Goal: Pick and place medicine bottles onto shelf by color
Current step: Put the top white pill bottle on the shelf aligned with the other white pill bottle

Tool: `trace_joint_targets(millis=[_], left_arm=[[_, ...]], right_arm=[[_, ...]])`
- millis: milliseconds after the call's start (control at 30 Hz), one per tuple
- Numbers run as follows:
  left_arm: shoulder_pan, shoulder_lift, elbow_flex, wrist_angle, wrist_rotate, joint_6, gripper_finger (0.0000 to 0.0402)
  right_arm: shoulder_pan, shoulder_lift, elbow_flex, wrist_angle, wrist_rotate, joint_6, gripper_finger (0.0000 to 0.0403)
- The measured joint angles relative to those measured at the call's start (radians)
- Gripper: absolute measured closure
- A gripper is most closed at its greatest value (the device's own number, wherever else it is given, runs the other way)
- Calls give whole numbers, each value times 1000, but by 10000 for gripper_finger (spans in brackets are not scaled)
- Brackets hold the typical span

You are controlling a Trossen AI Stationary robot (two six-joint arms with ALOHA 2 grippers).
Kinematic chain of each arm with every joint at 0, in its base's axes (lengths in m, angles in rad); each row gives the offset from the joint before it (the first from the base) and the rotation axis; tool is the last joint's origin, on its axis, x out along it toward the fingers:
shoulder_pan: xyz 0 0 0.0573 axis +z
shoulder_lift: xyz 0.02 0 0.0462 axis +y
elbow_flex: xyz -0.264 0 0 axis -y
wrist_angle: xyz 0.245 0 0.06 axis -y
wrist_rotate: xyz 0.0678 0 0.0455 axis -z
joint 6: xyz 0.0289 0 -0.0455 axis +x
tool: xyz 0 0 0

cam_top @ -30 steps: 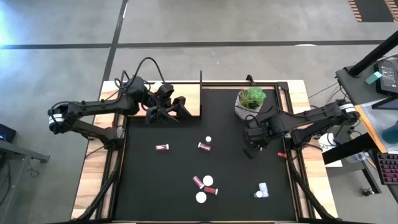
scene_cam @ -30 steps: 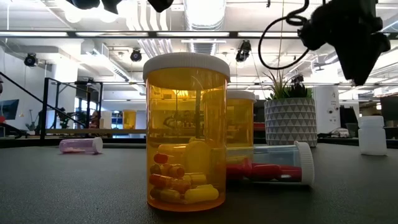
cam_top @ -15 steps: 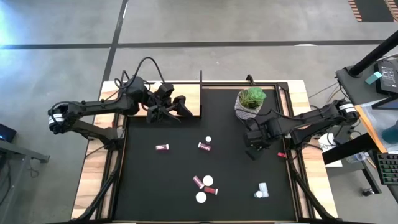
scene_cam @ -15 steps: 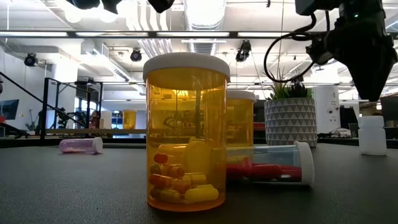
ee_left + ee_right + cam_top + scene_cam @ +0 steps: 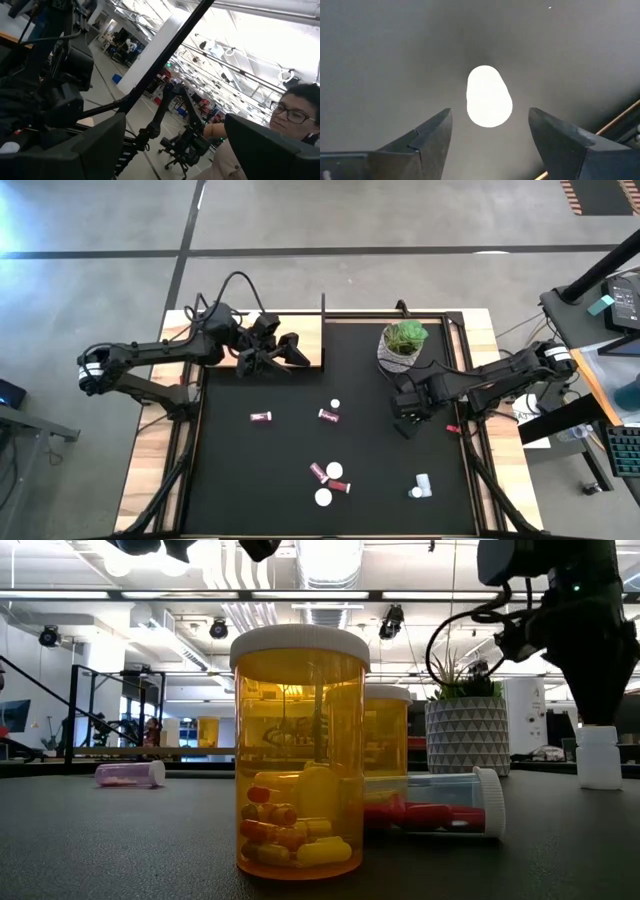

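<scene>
My right gripper (image 5: 490, 114) hangs open, pointing down over an upright white medicine bottle (image 5: 489, 96) near the table's right edge. Its fingers stand on either side of the white cap and touch nothing. The low view shows the same bottle (image 5: 600, 757) just under that gripper (image 5: 598, 700). My left gripper (image 5: 283, 357) waits open above the pale wooden shelf (image 5: 310, 335) at the far left. Other medicine bottles lie or stand on the black mat: maroon ones (image 5: 261, 418) (image 5: 328, 416), a near cluster (image 5: 330, 480), and a white one (image 5: 421, 485).
A white pot with a green plant (image 5: 402, 345) stands at the far right, close behind my right arm. In the low view an upright amber bottle (image 5: 300, 750) fills the foreground, with a lying clear bottle (image 5: 440, 805) beside it. A person (image 5: 295, 110) shows beyond the table.
My right gripper has come down toward the white bottle, and its fingertips now hang just above the cap. The bottles have stayed where they were.
</scene>
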Motion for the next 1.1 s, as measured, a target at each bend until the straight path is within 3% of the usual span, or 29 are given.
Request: trace_joint_targets(millis=[300,767,1100], left_arm=[[-2,2,0,-1,-26,-6,78],[-2,5,0,0,-89,-6,78],[-3,-2,0,-2,-83,-94,78]], right_arm=[[0,0,-51,64,7,14,182],[0,0,-55,101,16,46,275],[-4,2,15,103,6,129,267]])
